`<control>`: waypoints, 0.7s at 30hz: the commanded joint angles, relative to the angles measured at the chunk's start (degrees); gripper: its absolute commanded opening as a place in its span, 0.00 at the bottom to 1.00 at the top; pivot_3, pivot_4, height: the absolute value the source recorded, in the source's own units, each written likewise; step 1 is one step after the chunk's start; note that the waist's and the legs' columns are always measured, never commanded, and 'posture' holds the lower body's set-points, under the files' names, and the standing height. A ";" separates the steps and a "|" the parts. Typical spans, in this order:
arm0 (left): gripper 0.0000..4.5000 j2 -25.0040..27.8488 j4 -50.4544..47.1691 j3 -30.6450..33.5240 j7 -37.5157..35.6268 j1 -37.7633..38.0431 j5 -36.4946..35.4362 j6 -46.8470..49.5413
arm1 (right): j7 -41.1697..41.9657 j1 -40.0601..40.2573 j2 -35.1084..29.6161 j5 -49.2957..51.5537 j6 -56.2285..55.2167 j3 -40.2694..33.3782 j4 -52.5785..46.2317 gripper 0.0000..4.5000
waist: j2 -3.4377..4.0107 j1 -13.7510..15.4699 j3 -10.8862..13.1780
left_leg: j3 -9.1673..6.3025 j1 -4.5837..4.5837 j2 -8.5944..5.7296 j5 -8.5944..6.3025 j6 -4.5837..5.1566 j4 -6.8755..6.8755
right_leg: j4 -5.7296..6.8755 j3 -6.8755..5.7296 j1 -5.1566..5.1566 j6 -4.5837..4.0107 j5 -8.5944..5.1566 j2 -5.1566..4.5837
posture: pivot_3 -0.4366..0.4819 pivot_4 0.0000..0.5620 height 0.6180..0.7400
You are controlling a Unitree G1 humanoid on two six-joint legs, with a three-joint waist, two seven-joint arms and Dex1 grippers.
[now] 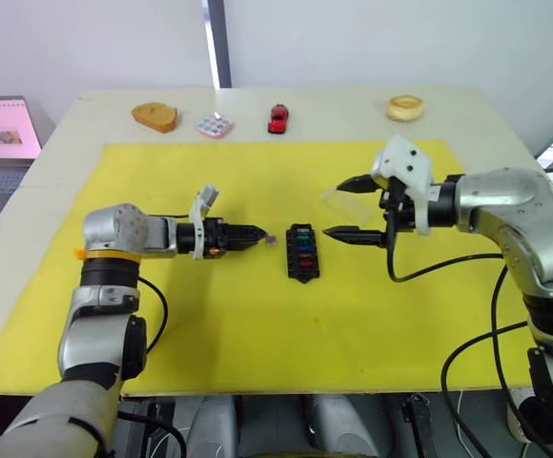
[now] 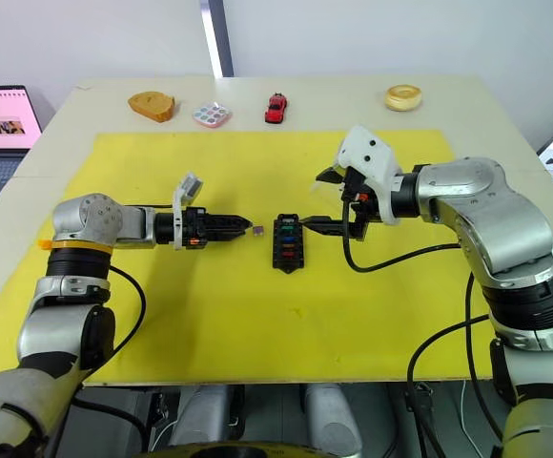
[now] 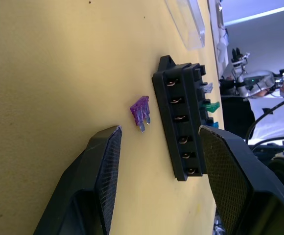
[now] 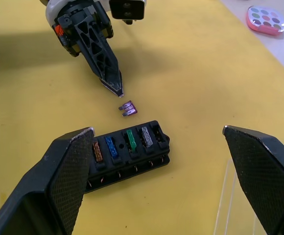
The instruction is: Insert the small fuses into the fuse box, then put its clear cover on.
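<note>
The tabletop (image 1: 57, 172) carries a large yellow mat (image 1: 210, 315) that serves as the work area, and the task's things sit near its middle, where both arms can reach them. Along the far edge, off the mat and well apart from the work, lie a brown bread-like piece (image 1: 154, 116), a multicoloured tile (image 1: 215, 125), a red toy car (image 1: 277, 117) and a pale ring (image 1: 405, 108); none looks to belong to the job. The right end effector (image 1: 351, 208) stands spread wide just beside the fuse box's right side, one finger above the clear cover (image 1: 338, 198), which lies flat on the mat just right of and behind the box, probably parked there until the slots are filled. The left end effector (image 1: 250, 233) comes in low from the left; the left wrist view shows a gap between its fingers and nothing between them, its tips pointing at the loose fuse. The fuse box (image 1: 302, 252) lies flat with its slots facing up, which suits a fuse being pushed in from above. In the right wrist view it already holds several of the small fuses (image 4: 121, 145), a brown, a blue, a green and a grey one in a row, with one slot beside the grey still open. The purple fuse (image 1: 271, 239) lies on the mat between the left fingertips and the box, touching neither, so the likely step in hand is picking it up.
</note>
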 commanded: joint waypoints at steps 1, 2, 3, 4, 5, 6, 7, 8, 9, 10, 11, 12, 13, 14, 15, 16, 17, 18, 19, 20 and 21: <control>0.59 -1.39 2.25 -0.59 0.86 -1.39 0.46 -2.18 | -0.69 -0.37 -0.80 0.90 0.04 -2.07 -2.41 1.00 | 0.00 0.15 0.00 | 0.00 0.00 0.00 0.00 0.00 0.00 | 0.00 0.00 0.00 0.00 0.00 0.00 | 0.48 0.27 1.00; 0.59 -1.81 3.16 -0.65 1.07 -1.69 0.70 -2.91 | -0.81 -0.28 -0.86 0.91 0.11 -2.09 -2.54 1.00 | 0.00 0.22 0.00 | -0.01 0.00 -0.01 0.00 0.00 0.00 | 0.00 0.00 0.01 0.00 0.00 0.00 | 0.48 0.27 1.00; 0.59 -2.26 3.75 -0.99 1.11 -1.78 0.97 -3.69 | -0.92 -0.15 -0.93 0.93 0.16 -2.15 -2.71 1.00 | 0.00 0.28 0.00 | -0.01 0.00 -0.02 0.00 0.00 0.00 | -0.01 0.00 0.02 0.00 0.00 -0.01 | 0.48 0.27 1.00; 0.59 -2.72 4.31 -1.18 1.21 -1.90 1.14 -4.32 | -1.00 -0.07 -1.00 0.96 0.21 -2.18 -2.83 1.00 | 0.00 0.33 -0.01 | -0.01 0.00 -0.03 0.00 0.00 0.01 | -0.01 0.00 0.03 0.00 0.00 -0.02 | 0.48 0.27 1.00; 0.59 -3.14 4.89 -1.22 1.31 -2.09 1.20 -4.79 | -1.05 -0.03 -1.04 0.97 0.25 -2.21 -2.89 1.00 | 0.00 0.42 -0.01 | 0.00 0.01 -0.04 0.00 0.00 0.02 | -0.02 0.00 0.04 0.01 0.00 -0.03 | 0.48 0.27 1.00; 0.59 -3.69 5.20 -1.30 1.49 -2.29 1.20 -5.11 | -1.14 0.03 -1.07 0.99 0.31 -2.28 -2.96 1.00 | -0.01 0.49 -0.01 | 0.00 0.02 -0.04 0.00 0.00 0.02 | -0.03 0.00 0.06 0.01 0.00 -0.04 | 0.48 0.27 1.00; 0.59 -4.22 5.43 -1.32 1.48 -2.51 1.06 -5.27 | -1.19 0.06 -1.09 1.01 0.37 -2.32 -2.98 1.00 | -0.01 0.58 -0.01 | -0.01 0.02 -0.05 0.00 0.00 0.03 | -0.04 0.00 0.07 0.01 0.00 -0.05 | 0.48 0.27 1.00; 0.59 -4.63 5.32 -1.49 1.44 -2.53 0.96 -5.38 | -1.25 0.18 -1.15 1.11 0.50 -2.44 -3.19 1.00 | -0.01 0.67 -0.01 | -0.01 0.03 -0.05 0.00 0.00 0.03 | -0.05 0.00 0.09 0.01 0.00 -0.05 | 0.48 0.27 1.00; 0.59 -4.95 5.25 -1.70 1.46 -2.49 0.97 -5.52 | -1.32 0.32 -1.19 1.20 0.59 -2.52 -3.42 1.00 | -0.01 0.81 -0.01 | 0.00 0.03 -0.06 0.00 0.00 0.03 | -0.05 0.00 0.09 0.01 0.01 -0.05 | 0.48 0.27 1.00; 0.59 -5.22 5.36 -1.86 1.50 -2.45 1.07 -5.78 | -1.37 0.40 -1.22 1.26 0.65 -2.56 -3.54 1.00 | -0.01 0.98 -0.01 | -0.01 0.03 -0.06 0.00 0.00 0.03 | -0.07 0.00 0.10 0.01 0.00 -0.05 | 0.48 0.27 1.00; 0.59 -5.46 5.57 -2.10 1.65 -2.37 1.33 -6.20 | -1.42 0.45 -1.30 1.23 0.64 -2.51 -3.58 1.00 | -0.01 1.26 -0.01 | 0.00 0.03 -0.06 0.00 0.00 0.03 | -0.07 0.00 0.10 0.02 0.00 -0.05 | 0.48 0.27 1.00; 0.59 -5.60 5.66 -2.36 1.67 -2.24 1.53 -6.56 | -1.48 0.52 -1.39 1.23 0.65 -2.48 -3.61 1.00 | 0.00 1.42 -0.01 | 0.00 0.03 -0.06 0.00 0.00 0.02 | -0.08 0.00 0.09 0.02 0.00 -0.05 | 0.48 0.27 1.00; 0.59 -5.62 5.77 -2.62 1.57 -2.12 1.70 -6.90 | -1.51 0.55 -1.46 1.24 0.63 -2.47 -3.58 1.00 | 0.00 1.57 -0.01 | -0.01 0.03 -0.06 0.00 0.00 0.02 | -0.08 -0.01 0.10 0.02 0.00 -0.05 | 0.48 0.27 1.00; 0.59 -5.49 5.66 -2.91 1.53 -1.93 1.88 -7.04 | -1.55 0.58 -1.52 1.27 0.64 -2.50 -3.59 1.00 | 0.00 1.62 -0.01 | -0.01 0.03 -0.06 0.00 0.00 0.02 | -0.09 -0.01 0.10 0.02 0.00 -0.05 | 0.48 0.27 1.00; 0.59 -5.32 5.56 -3.12 1.40 -1.76 2.00 -7.13 | -1.61 0.57 -1.56 1.27 0.63 -2.49 -3.54 1.00 | -0.01 1.63 -0.01 | 0.00 0.03 -0.06 0.00 0.00 0.02 | -0.10 -0.01 0.11 0.02 0.00 -0.06 | 0.48 0.27 1.00; 0.59 -5.06 5.37 -3.28 1.35 -1.50 2.15 -7.21 | -1.66 0.59 -1.62 1.33 0.65 -2.53 -3.56 1.00 | -0.01 1.63 -0.02 | 0.00 0.03 -0.07 0.00 0.00 0.02 | -0.11 -0.01 0.12 0.02 0.00 -0.06 | 0.48 0.27 1.00; 0.59 -4.80 5.35 -3.43 1.32 -1.30 2.32 -7.34 | -1.71 0.60 -1.66 1.37 0.68 -2.54 -3.56 1.00 | -0.01 1.61 -0.02 | 0.00 0.03 -0.08 0.00 0.00 0.02 | -0.11 -0.01 0.12 0.02 0.00 -0.07 | 0.48 0.27 1.00; 0.59 -4.56 5.39 -3.57 1.28 -1.11 2.47 -7.57 | -1.75 0.65 -1.69 1.43 0.70 -2.55 -3.61 1.00 | -0.01 1.60 -0.02 | 0.00 0.03 -0.07 0.00 0.00 0.02 | -0.11 -0.01 0.12 0.02 0.00 -0.07 | 0.48 0.27 1.00; 0.59 -4.36 5.60 -3.64 1.29 -1.02 2.60 -7.78 | -1.79 0.67 -1.70 1.42 0.65 -2.52 -3.60 1.00 | -0.01 1.57 -0.02 | 0.00 0.04 -0.08 0.00 0.00 0.02 | -0.11 -0.01 0.12 0.02 0.00 -0.07 | 0.48 0.27 1.00; 0.59 -4.15 5.49 -3.77 1.28 -0.83 2.62 -7.75 | -1.87 0.73 -1.67 1.41 0.60 -2.44 -3.58 1.00 | -0.01 1.52 -0.02 | -0.01 0.05 -0.07 0.00 0.00 0.02 | -0.10 -0.01 0.13 0.02 0.00 -0.07 | 0.48 0.27 1.00; 0.59 -3.98 5.27 -3.96 1.20 -0.65 2.59 -7.63 | -1.92 0.74 -1.64 1.38 0.53 -2.34 -3.52 1.00 | -0.01 1.48 -0.02 | -0.01 0.06 -0.07 0.00 0.00 0.02 | -0.10 -0.01 0.13 0.02 0.00 -0.06 | 0.48 0.27 1.00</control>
